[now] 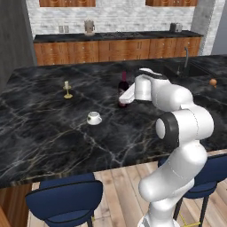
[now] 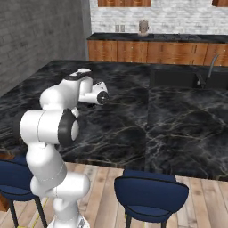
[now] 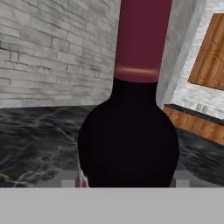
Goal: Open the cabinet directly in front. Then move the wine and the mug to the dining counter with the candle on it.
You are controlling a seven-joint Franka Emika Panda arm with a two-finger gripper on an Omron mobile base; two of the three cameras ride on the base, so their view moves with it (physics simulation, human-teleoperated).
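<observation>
Wine [image 1: 123,85] stands upright on the dining counter [image 1: 53,133], slim dark glass, smooth rounded shoulders, red foil neck, strip of reddish-white label at the lower edge in the hand view [image 3: 127,140]. Gripper [image 1: 123,100] sits low at the bottle's base, jaws spread wide on either side of the body; bottle fills the space between them in the hand view, but actual contact can't be told.

Mug [image 1: 94,118], small, white, rounded, sits on the counter near the wine, toward the front edge and left of it, apart from it. Candle [image 1: 67,89], pale cream on a thin gold stemmed holder, stands well left of the wine, farther out than the mug.

Counter top is glossy black marble with white veins, flat, broad bare stretches in front of the wine and to its left. Right of the wine a sunken sink [image 1: 186,71] with a curved faucet; small orange round thing [image 1: 213,82] beyond that, near the right edge. Two blue padded stools [image 1: 66,199] tuck under the near edge, over pale wood plank floor. Behind the wine, well apart, a black counter on brown wooden drawer units [image 1: 115,49] against white brick.
</observation>
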